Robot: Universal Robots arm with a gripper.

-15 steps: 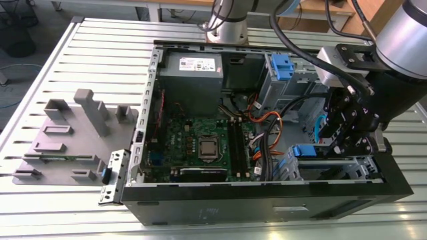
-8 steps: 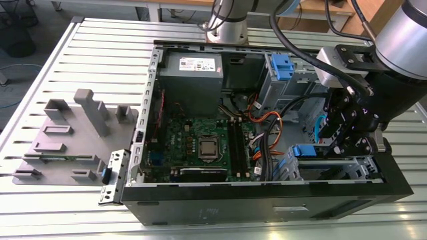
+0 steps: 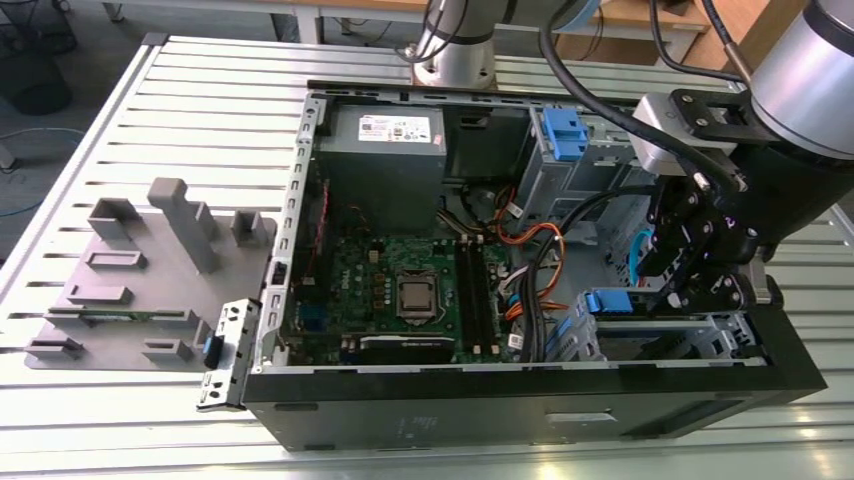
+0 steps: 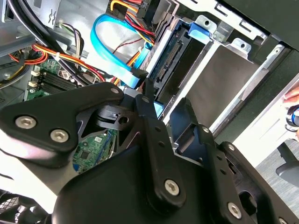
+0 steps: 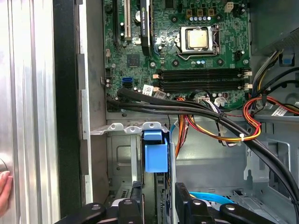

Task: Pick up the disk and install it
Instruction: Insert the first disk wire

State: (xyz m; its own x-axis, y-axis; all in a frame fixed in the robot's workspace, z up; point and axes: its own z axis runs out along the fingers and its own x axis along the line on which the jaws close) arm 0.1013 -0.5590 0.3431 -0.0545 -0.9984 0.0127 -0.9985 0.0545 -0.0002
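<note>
Silver, blue-railed disk stands on edge in both wrist views, partway down in the drive cage, my gripper clamped on its exposed end; I judge pickup done and 1 step, full seating, left.

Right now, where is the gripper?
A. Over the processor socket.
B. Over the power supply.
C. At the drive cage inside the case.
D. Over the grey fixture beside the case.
C: in the exterior view the gripper hangs at the drive cage, in the corner of the case at that view's right, well away from the power supply.
</note>
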